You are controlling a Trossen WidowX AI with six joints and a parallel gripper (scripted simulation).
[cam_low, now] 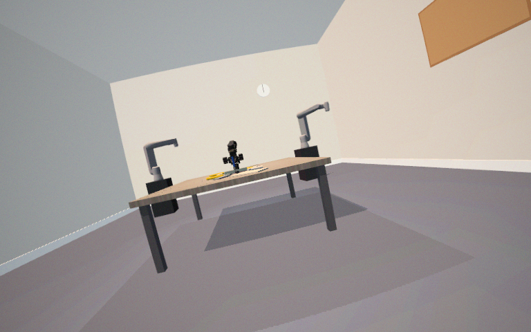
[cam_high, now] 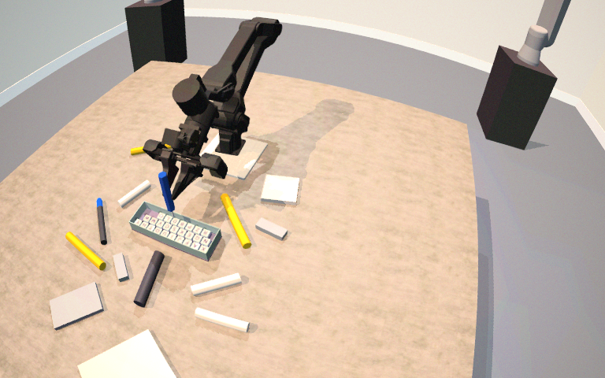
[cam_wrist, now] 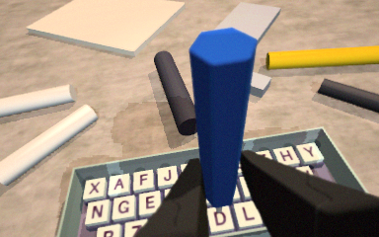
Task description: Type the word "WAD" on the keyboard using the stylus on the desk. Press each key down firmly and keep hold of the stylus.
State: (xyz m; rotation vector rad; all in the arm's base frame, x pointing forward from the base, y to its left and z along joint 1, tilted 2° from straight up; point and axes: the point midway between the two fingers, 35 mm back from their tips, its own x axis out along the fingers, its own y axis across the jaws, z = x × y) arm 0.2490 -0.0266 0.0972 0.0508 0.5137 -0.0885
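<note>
Blue, six-sided and near upright: stylus (cam_high: 165,191) (cam_wrist: 222,114), over the lettered keyboard (cam_high: 176,240) (cam_wrist: 321,136). Gripped between the claw's fingers (cam_high: 172,189), closed down to its narrow width.

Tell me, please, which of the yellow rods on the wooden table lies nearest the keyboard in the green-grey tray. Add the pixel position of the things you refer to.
The long yellow rod (cam_high: 235,221) just beside the keyboard's (cam_high: 178,229) (cam_wrist: 148,181) X-key end; the other yellow rods lie farther off.
</note>
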